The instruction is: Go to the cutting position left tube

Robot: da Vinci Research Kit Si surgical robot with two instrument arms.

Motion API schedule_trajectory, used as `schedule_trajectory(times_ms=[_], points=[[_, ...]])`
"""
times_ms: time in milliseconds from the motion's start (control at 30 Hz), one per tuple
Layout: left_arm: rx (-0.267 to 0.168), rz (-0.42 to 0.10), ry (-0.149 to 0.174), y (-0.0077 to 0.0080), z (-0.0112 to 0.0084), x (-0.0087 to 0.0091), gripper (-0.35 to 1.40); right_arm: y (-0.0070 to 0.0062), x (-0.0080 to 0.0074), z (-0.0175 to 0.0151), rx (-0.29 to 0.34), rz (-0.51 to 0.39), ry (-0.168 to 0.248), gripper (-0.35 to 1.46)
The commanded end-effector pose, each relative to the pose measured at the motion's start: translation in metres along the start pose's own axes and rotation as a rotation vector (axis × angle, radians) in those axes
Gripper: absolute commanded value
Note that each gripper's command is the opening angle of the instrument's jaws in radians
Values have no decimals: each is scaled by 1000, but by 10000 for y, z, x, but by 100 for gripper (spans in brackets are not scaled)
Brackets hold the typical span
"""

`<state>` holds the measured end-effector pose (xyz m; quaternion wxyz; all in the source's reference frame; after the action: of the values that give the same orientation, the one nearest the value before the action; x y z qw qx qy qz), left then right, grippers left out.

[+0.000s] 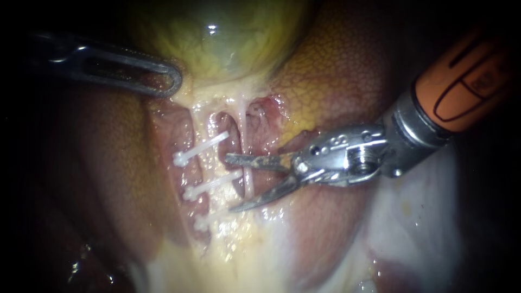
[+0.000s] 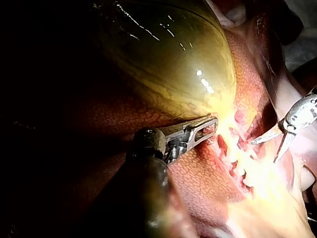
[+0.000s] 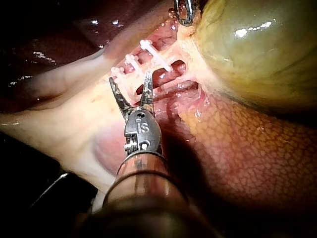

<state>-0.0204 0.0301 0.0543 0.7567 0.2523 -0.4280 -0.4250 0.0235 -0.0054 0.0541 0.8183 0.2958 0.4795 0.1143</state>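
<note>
The left tube (image 1: 208, 165) carries three white clips: upper (image 1: 198, 150), middle (image 1: 209, 184) and lower (image 1: 203, 221). A thin pale right tube (image 1: 245, 135) runs beside it. My right instrument (image 1: 230, 183) comes in from the right, its two blades open. The right tube and the middle clip's end lie between the blades, whose tips stop just short of the left tube. My left instrument (image 1: 171, 81) has its jaws shut on tissue at the base of the gallbladder (image 1: 222, 38). The right wrist view shows the open blades (image 3: 130, 78) just before the clips.
Mottled liver (image 1: 336, 70) surrounds the tubes on both sides. Pale fatty tissue (image 1: 244, 249) spreads below the clips. A dark window (image 1: 227, 149) opens between the two tubes. The left wrist view shows the gallbladder (image 2: 168, 59) bulging above the left instrument (image 2: 210, 124).
</note>
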Motion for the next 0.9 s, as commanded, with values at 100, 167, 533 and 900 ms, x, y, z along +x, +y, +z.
schedule_trajectory(times_ms=[100,167,533,900], points=[[0,0,0,0,0,0,-35,6,-7,0,-1,15,0,127],[0,0,0,0,0,0,-35,10,-11,1,-2,18,0,127],[0,0,0,0,0,0,-35,36,-35,15,25,62,4,129],[0,0,0,0,0,0,-35,66,-43,18,102,113,44,129]])
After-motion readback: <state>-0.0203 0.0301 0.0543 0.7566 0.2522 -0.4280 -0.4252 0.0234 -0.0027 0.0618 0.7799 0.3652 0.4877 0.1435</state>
